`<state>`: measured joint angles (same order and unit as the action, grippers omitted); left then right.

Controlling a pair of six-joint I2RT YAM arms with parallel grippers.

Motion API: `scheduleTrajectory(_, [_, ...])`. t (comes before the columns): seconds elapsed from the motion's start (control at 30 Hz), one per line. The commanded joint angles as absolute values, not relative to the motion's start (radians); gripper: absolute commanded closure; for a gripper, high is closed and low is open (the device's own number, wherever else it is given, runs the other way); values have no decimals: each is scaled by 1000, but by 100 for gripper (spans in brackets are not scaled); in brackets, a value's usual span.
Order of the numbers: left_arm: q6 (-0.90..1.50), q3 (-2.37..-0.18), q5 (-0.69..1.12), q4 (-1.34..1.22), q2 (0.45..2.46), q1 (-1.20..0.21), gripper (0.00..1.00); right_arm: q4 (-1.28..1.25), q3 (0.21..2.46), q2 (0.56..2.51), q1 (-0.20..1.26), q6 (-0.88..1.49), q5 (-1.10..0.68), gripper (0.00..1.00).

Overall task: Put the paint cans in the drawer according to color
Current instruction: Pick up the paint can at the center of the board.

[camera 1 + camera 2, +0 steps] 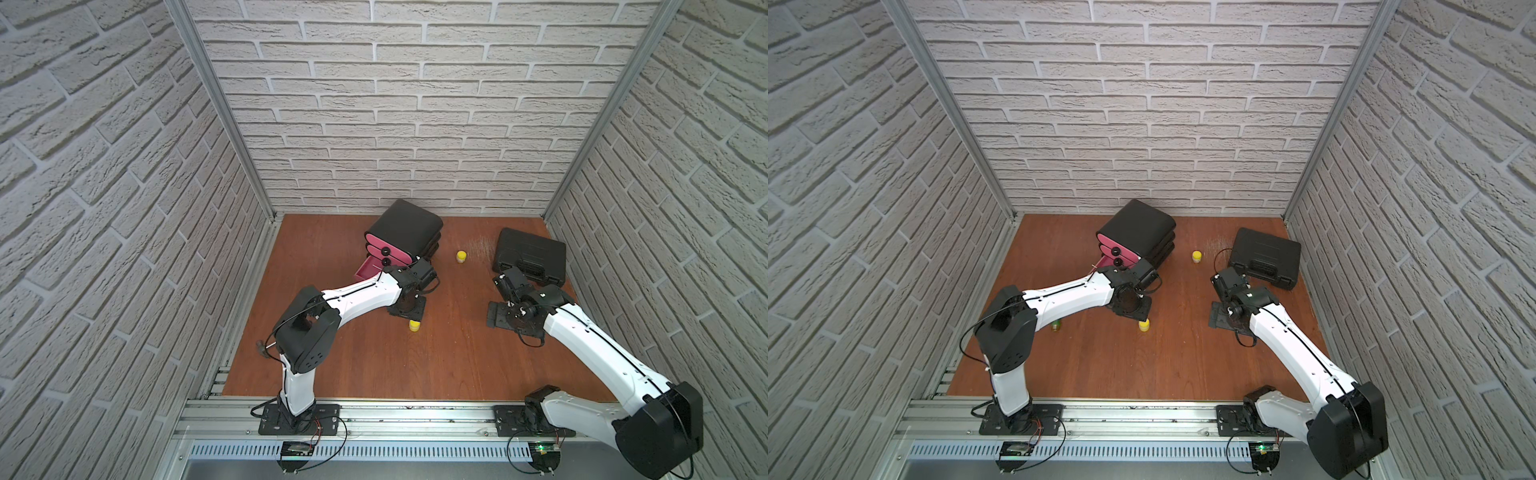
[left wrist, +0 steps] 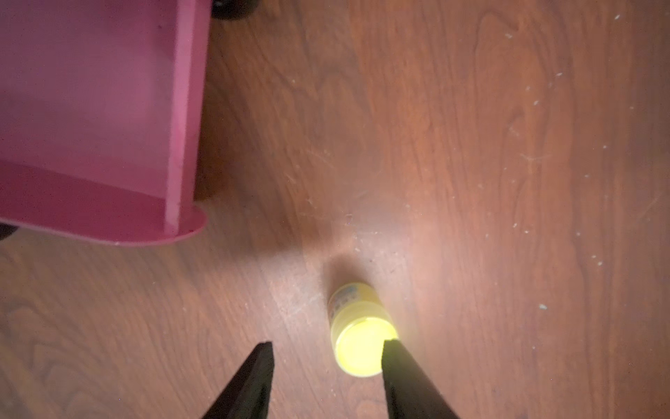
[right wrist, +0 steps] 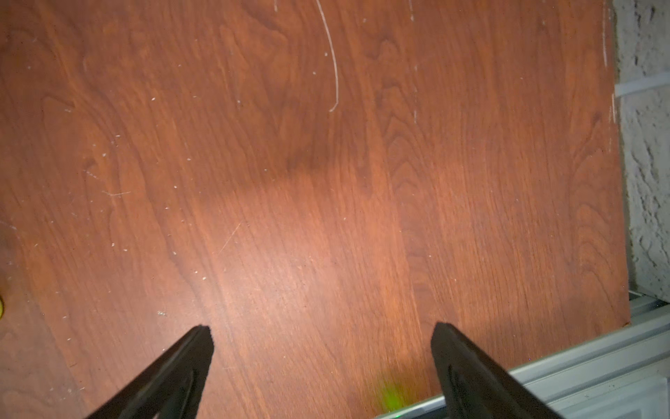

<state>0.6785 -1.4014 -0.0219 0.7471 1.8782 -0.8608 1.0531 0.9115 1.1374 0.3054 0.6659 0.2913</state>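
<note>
The left fingers (image 2: 250,384) and right fingers (image 3: 170,373) were spread, empty. The can (image 2: 355,326), lower centre, seemed light and rigid: pinch its sides.

top views: high front, angled down, same table (image 1: 457,365) | wrists: close, facing down | left shares yellow can (image 2: 355,337)

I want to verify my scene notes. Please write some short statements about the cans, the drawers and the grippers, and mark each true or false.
1. The bottom drawer of the cabinet is pulled open. True.
2. The left gripper grips the near yellow can. False: its jaws are open above it.
3. The far yellow can stands on the table. True.
4. The right gripper is shut. False: it is open.
</note>
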Motion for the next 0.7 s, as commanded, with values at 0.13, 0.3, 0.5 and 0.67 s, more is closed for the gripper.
scheduleTrajectory(0.13, [728, -1421, 15, 750, 1922, -889, 48, 1037, 877, 1100, 277, 636, 280, 1])
scheduleTrajectory(0.3, [741, -1421, 29, 745, 1940, -901, 45, 1034, 872, 1104, 273, 623, 272, 1])
scheduleTrajectory(0.5, [758, -1421, 40, 743, 1965, -905, 45, 1023, 867, 1090, 265, 612, 255, 1])
scheduleTrajectory(0.67, [762, -1416, 26, 746, 1973, -911, 53, 1021, 868, 1083, 264, 604, 238, 2])
